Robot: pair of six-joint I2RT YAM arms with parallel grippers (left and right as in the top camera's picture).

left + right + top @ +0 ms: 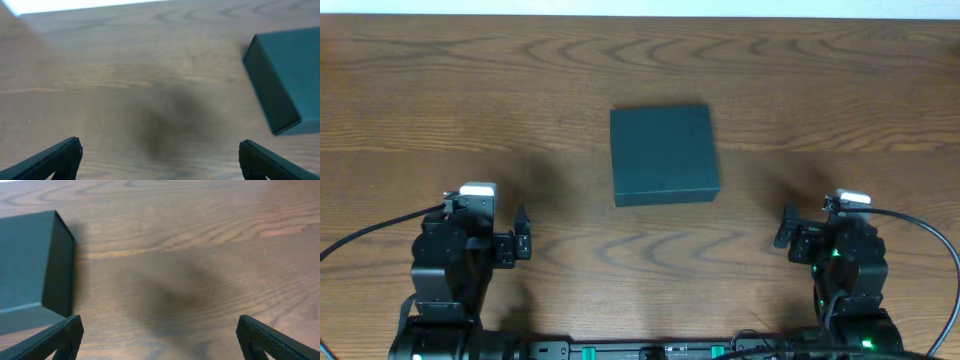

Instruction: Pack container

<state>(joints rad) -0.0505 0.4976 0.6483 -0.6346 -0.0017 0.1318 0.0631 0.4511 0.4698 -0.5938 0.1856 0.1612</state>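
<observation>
Between the two grippers and ahead of both, the container (664, 155) sits flat on the wooden table (420, 90). It is a dark teal-grey square box, lid down, its top face smooth, and it stands apart from both arms.

From the left gripper (160, 152) it lies ahead and to the right. The left wrist view catches one corner, a side wall and part of the top at the right edge of the picture, well beyond the fingertips (65, 155).

From the right gripper (159, 327) it lies ahead and to the left. Its corner and a shaded wall fill the left part of that view, nearer the left-hand finger (65, 335) than the other, and not touching it.

Both grippers are released — jaws spread wide, only bare wood between them, neither grasping anything. A soft dark shadow (170, 125) lies on the wood just ahead of each.

From overhead, the arms sit at the near edge of the table, one to each side of the box, and black cables (360, 235) trail outward from them.
</observation>
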